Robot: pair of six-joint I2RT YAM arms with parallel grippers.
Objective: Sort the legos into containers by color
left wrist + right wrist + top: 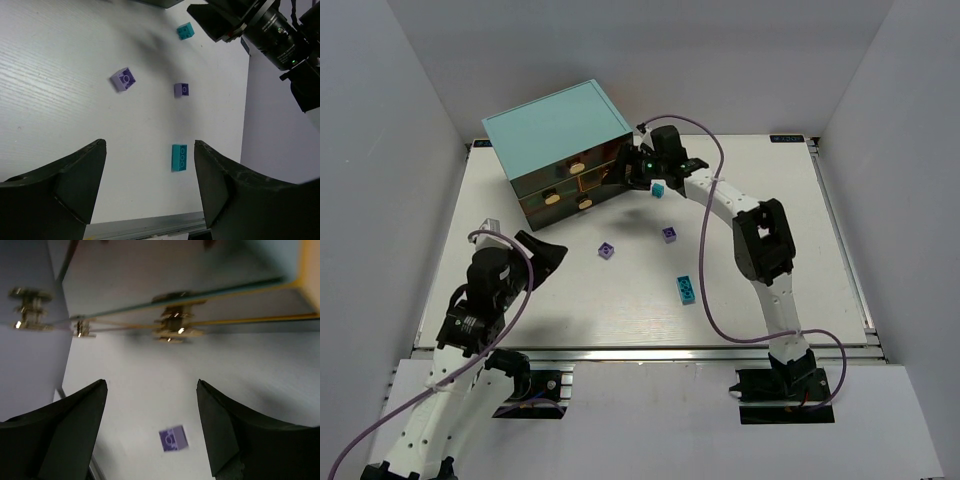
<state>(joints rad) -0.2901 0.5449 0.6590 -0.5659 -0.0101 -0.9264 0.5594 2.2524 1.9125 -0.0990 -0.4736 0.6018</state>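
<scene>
Left hand (pixel 538 258): high over the left part of the bench (pixel 800 250), well apart from the bricks. Wrist view: fingers (pixel 75 180) spread wide, nothing held.

Teal cabinet (pixel 555 125): back left of the bench, brownish drawers (pixel 570 182) facing front. Whether any drawer is pulled out I cannot tell.

Lilac brick (pixel 607 251): loose on the bench, in front of the cabinet.

Right hand (pixel 640 172): close to the cabinet's right drawer fronts. Wrist view is blurred, but the fingers (pixel 70 430) stand wide apart with nothing between them.

Small cyan brick (pixel 659 189): just beside the right hand, not gripped.

Dark purple brick (pixel 669 234): on the bench, nearer than the cyan one.

Long cyan brick (pixel 686 288): nearest the arm bases. All four legos lie outside the drawers.
</scene>
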